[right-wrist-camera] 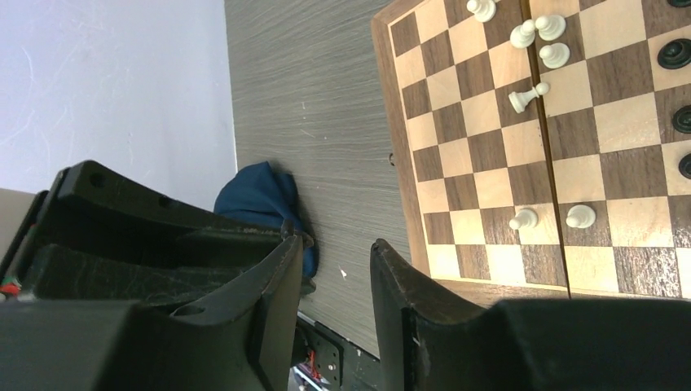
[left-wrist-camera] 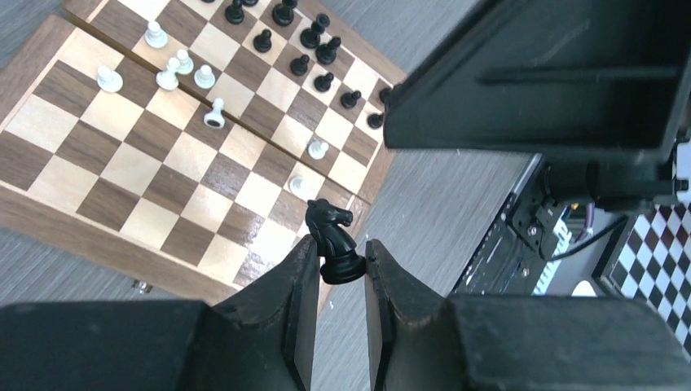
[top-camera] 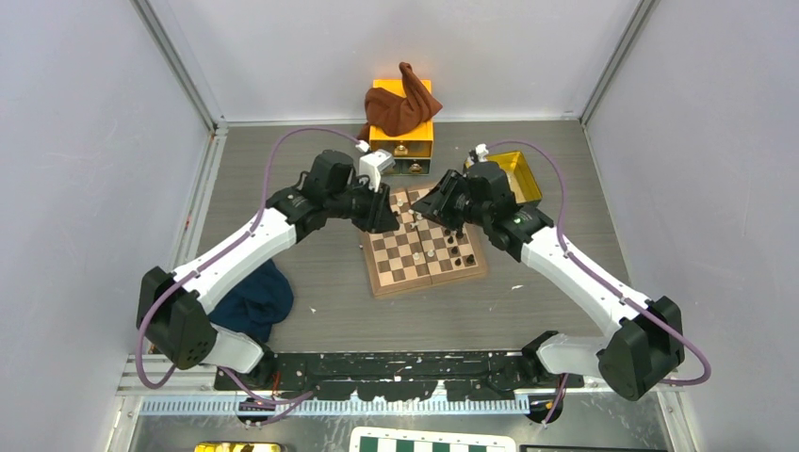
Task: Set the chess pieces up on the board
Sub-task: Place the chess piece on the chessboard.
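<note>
Robotics lab cell: white panel walls (top-camera: 85, 141) on aluminium framing (top-camera: 179, 71) enclose a grey counter (top-camera: 330, 311) bearing two bolted robot arms (top-camera: 247, 245).

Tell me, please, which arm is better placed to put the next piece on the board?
Left. The left end effector is shut on a black knight near a corner of the board, so it could likely place it. The right end effector is open and holds nothing.

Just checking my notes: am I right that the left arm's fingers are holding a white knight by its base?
Not quite: the knight held by its base between the left fingers is black, not white, as the left wrist view shows.
</note>
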Robot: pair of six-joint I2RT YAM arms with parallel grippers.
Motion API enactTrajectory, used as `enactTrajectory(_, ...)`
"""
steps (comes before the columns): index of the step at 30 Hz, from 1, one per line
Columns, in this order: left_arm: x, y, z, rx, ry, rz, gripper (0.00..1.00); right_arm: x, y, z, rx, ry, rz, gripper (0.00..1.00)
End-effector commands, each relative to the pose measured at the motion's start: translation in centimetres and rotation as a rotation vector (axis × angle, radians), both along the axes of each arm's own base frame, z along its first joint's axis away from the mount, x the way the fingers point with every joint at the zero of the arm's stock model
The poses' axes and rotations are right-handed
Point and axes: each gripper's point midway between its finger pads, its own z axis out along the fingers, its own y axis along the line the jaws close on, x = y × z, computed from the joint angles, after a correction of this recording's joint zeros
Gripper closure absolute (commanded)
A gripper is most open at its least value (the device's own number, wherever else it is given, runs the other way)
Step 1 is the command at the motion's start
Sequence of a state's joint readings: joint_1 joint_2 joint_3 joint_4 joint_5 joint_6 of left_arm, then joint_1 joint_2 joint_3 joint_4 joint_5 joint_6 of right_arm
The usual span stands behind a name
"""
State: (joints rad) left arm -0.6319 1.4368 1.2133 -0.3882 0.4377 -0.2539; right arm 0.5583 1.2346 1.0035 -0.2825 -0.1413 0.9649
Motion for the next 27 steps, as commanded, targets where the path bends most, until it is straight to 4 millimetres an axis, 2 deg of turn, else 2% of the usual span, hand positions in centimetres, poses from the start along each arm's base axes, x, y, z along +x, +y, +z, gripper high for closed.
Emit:
enactTrajectory(1,-1.3,0.8,3.1,-0.004,-0.092,-0.08,0.97,-0.5,0.1,3.6,0.035,-0.053,0.078,0.58)
enactTrajectory(10,-2.7,1.1,2.8,0.019,-0.064,-0.146,0.96,-1.4,0.6,4.0,0.159,0.061,0.197,0.59)
enactTrajectory(18,-2.6,1.0,2.4,0.048,-0.08,-0.176,0.96,-2.7,2.4,3.3,0.238,0.184,0.313,0.59)
enactTrajectory(27,-2.0,0.4,2.2,0.058,-0.088,-0.196,0.96,-3.1,3.7,2.6,0.307,0.237,0.369,0.58)
